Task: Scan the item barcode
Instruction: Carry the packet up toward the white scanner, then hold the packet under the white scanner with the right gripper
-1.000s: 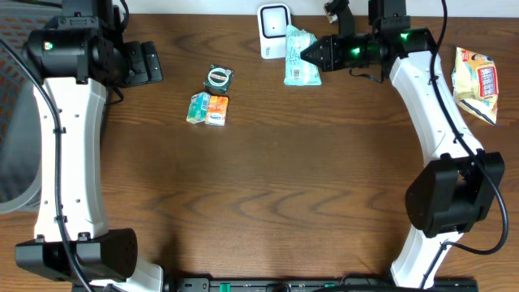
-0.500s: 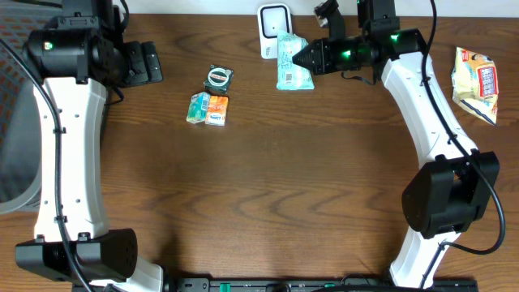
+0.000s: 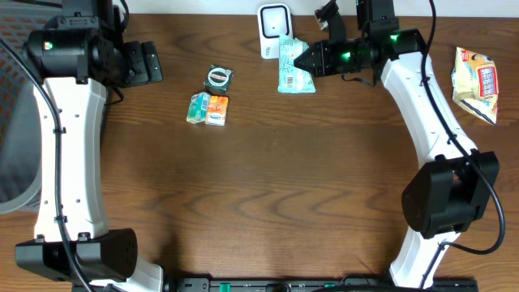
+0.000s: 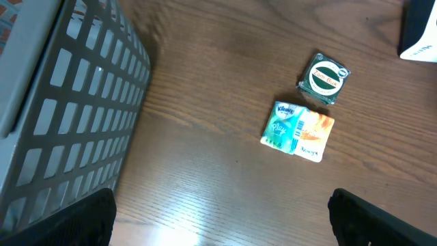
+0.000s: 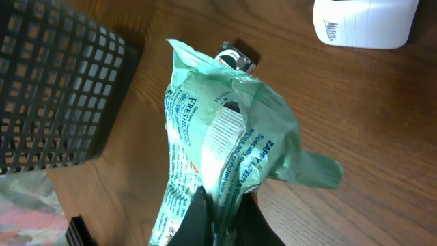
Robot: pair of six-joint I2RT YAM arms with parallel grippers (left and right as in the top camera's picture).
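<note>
Firmly, the right gripper (image 3: 305,58) pinched the green packet (image 3: 293,70), holding it just beside the white scanner (image 3: 274,29). The left gripper (image 4: 222,220) stood wide open near a grey basket (image 4: 75,102); the basket's inside was hidden.

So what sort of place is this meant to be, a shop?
Probably a mock shop checkout: a white barcode scanner, small packaged goods like the tissue packs and snack bag, and a green packet held beside the scanner.
</note>
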